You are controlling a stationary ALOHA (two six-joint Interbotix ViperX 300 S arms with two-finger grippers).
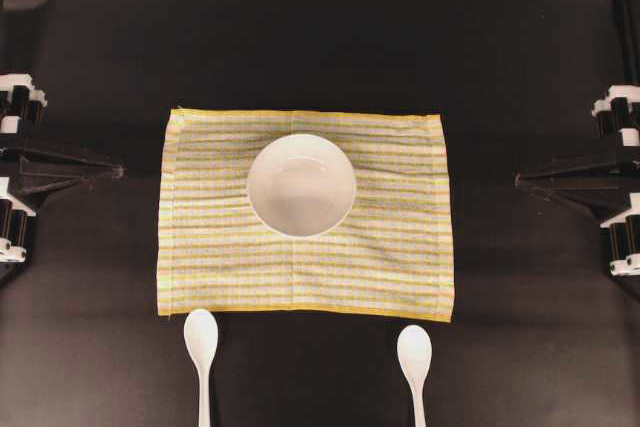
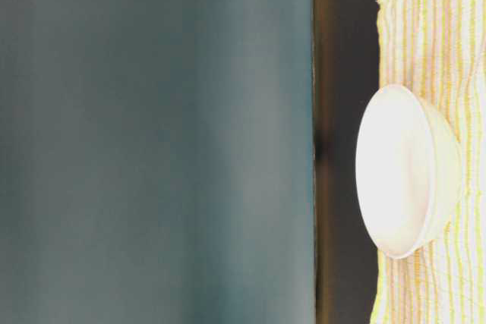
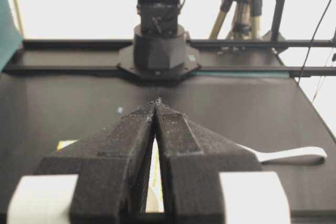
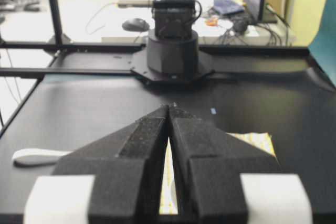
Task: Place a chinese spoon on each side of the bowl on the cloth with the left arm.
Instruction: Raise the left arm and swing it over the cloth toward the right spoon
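A white bowl [image 1: 301, 185] sits a little behind the middle of the yellow-striped cloth [image 1: 400, 257]. Two white chinese spoons lie on the black table just in front of the cloth, one at the left [image 1: 201, 342] and one at the right [image 1: 414, 357], bowls toward the cloth. My left gripper [image 1: 120, 171] rests at the table's left side, shut and empty, well apart from cloth and spoons. At the right side my right gripper [image 1: 518, 181] is likewise shut and empty. The left wrist view has the closed tips [image 3: 157, 100] and a spoon handle [image 3: 294, 155]. The right wrist view has its closed tips [image 4: 170, 106].
From table level the bowl [image 2: 402, 172] stands on the rumpled cloth [image 2: 440, 28] before a teal backdrop [image 2: 152, 142]. Each wrist view faces the opposite arm's base [image 3: 157, 51] [image 4: 173, 51]. Bare black table [image 1: 320, 47] surrounds the cloth.
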